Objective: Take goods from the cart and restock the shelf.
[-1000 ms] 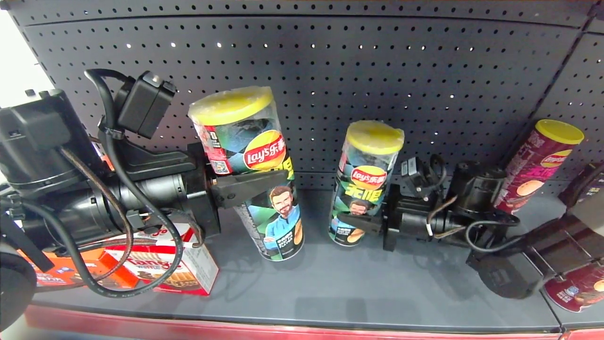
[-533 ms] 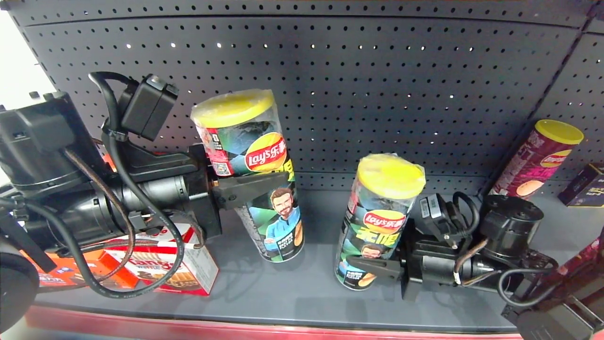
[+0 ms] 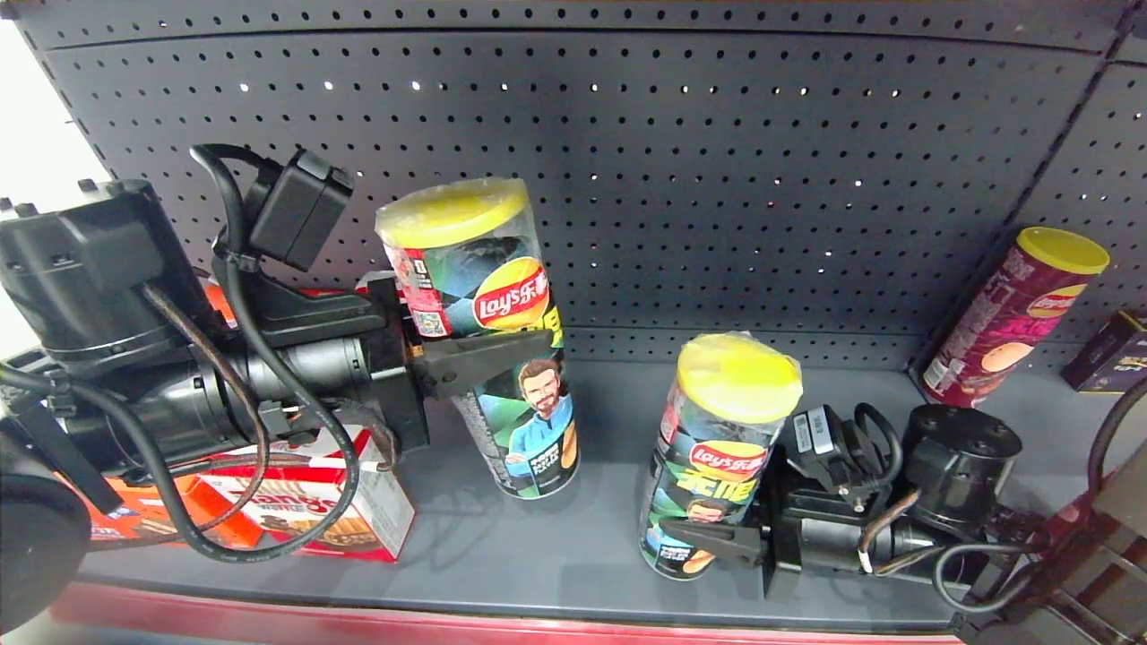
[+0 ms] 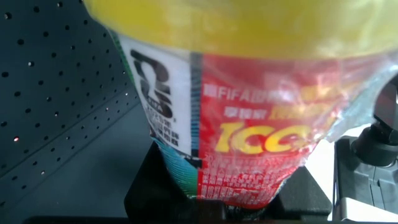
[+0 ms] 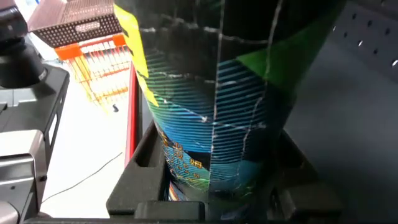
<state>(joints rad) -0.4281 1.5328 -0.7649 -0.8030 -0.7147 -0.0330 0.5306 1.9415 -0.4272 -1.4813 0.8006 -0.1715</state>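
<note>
Arms [image 3: 269,376] level; left tool [image 3: 515,345], right tool [image 3: 690,530] clamp cans [image 3: 466,269] (both upright).

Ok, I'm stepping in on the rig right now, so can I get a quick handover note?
Left end effector: shut on the left chip can, over the shelf beside the biscuit box.
Right end effector: shut on the right chip can, near the shelf's front edge.
Done: both cans brought to the shelf.
Left: release them.
A purple can stands at the far right.
</note>
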